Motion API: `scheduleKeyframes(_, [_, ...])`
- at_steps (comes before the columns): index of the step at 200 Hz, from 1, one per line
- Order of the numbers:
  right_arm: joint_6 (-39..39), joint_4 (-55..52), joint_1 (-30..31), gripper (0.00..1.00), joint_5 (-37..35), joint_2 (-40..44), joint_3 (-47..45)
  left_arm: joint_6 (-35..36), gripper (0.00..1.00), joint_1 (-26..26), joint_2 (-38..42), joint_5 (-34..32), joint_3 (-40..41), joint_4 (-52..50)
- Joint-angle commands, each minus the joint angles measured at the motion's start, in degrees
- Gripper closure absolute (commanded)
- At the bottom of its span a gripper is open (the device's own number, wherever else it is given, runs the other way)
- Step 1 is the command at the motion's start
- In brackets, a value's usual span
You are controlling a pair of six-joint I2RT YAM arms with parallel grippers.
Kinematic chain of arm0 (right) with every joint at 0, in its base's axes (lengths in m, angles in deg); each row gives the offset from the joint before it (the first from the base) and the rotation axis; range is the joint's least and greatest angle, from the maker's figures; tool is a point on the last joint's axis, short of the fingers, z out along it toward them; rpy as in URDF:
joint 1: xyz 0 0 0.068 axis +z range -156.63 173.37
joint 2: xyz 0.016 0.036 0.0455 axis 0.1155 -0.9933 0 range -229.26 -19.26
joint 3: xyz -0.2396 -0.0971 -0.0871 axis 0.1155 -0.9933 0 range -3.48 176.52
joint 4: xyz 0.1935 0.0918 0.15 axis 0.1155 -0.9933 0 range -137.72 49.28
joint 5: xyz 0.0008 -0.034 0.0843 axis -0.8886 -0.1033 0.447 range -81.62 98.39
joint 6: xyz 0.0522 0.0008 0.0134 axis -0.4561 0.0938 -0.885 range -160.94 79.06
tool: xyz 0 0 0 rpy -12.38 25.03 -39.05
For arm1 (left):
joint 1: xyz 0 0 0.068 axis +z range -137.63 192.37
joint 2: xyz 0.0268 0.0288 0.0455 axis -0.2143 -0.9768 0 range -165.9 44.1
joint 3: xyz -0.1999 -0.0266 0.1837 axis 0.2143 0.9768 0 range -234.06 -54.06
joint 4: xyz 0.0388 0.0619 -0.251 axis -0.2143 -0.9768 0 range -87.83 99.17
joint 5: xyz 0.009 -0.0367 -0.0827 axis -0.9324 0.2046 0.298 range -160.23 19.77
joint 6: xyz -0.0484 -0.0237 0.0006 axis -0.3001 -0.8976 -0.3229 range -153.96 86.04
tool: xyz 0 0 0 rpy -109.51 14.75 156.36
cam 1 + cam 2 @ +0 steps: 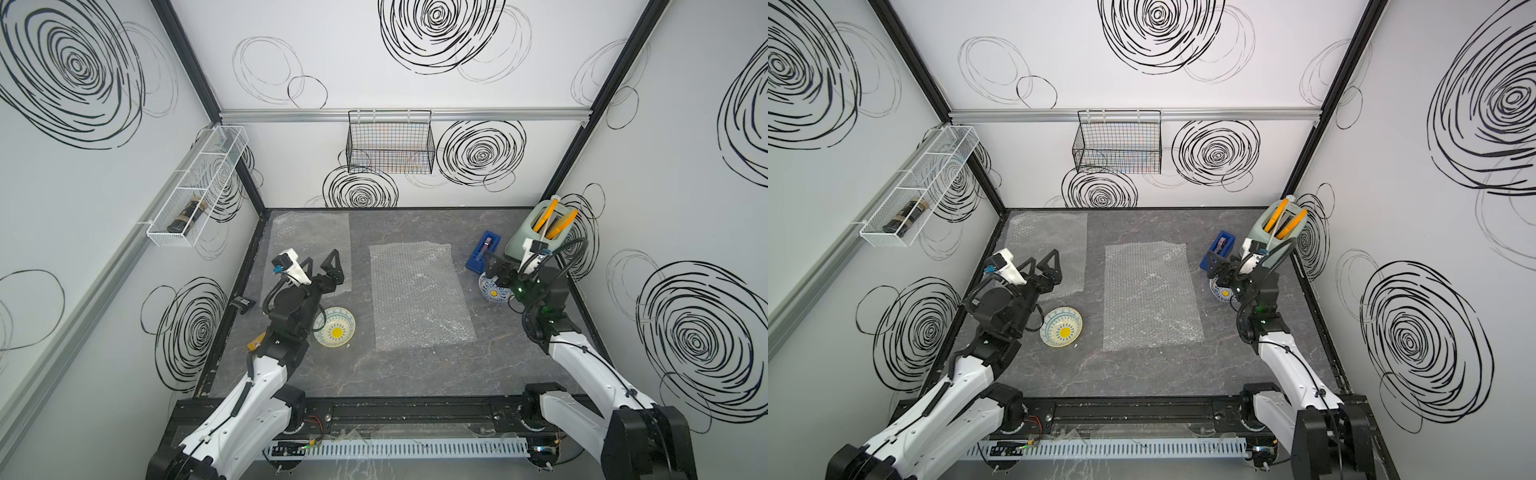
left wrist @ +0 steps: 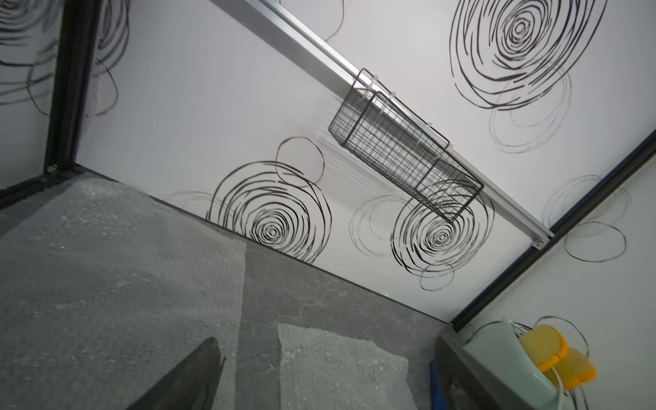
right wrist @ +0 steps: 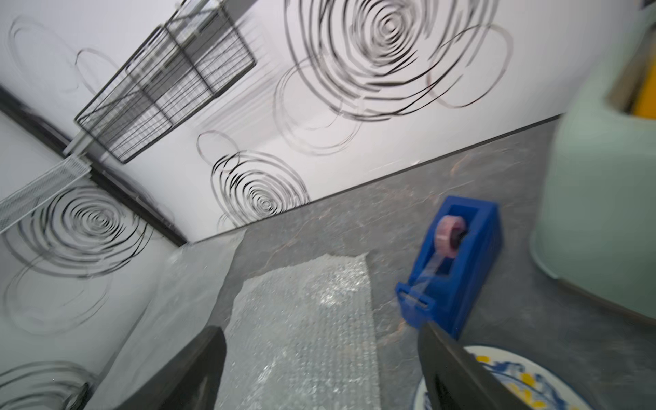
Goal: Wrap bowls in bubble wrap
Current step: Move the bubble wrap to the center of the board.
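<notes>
In both top views the cream bowl point(image 1: 334, 332) point(image 1: 1061, 331) with a yellow centre sits on the table at front left, beside my left arm. My left gripper point(image 1: 322, 259) point(image 1: 1043, 258) point(image 2: 326, 340) is open and empty, hovering over the near end of the far-left bubble wrap sheet point(image 1: 309, 237) point(image 2: 106, 284). A second bubble wrap sheet point(image 1: 419, 295) point(image 1: 1150, 295) point(image 3: 301, 319) lies flat mid-table. The white and blue bowl point(image 1: 492, 293) point(image 1: 1221, 293) point(image 3: 532, 383) rests at the right. My right gripper point(image 1: 494, 270) point(image 3: 321, 328) is open high above it, one finger over its rim, nothing held.
A blue tape dispenser point(image 1: 484, 251) point(image 3: 458, 255) stands just behind the white and blue bowl. A pale green toaster point(image 1: 540, 232) with yellow pieces fills the far right corner. Wire baskets point(image 1: 390, 143) hang on the walls. A small black item point(image 1: 243, 303) lies at the left edge.
</notes>
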Motion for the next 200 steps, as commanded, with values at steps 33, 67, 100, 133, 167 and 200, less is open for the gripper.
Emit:
scheduleKeyframes(33, [8.48, -18.69, 22.07, 0.19, -2.79, -11.92, 9.83, -4.07, 0.02, 0.23, 1.81, 12.32, -7.55, -25.77])
scheduleKeyframes(67, [8.40, -23.72, 28.02, 0.25, -7.35, -25.80, 18.26, -2.18, 0.02, 0.11, 3.53, 13.52, -9.11, -31.56])
scheduleKeyframes(100, [6.74, -30.78, 28.05, 0.35, -8.36, -39.47, 27.41, -1.61, 0.02, 0.02, 5.74, 13.41, -8.59, -33.85])
scheduleKeyframes(133, [5.67, -30.66, 29.90, 0.44, -6.94, -44.46, 26.57, -0.72, 0.03, 0.07, 6.43, 13.33, -8.67, -35.49])
scheduleKeyframes(167, [4.62, -29.95, 32.95, 0.44, -5.46, -44.33, 21.85, -0.90, 0.03, -0.07, 6.65, 14.03, -8.32, -35.40])
scheduleKeyframes(200, [1.21, -27.84, 38.54, 0.44, -4.29, -40.28, 15.51, -1.05, 0.03, -0.35, 6.99, 14.23, -7.98, -35.55])
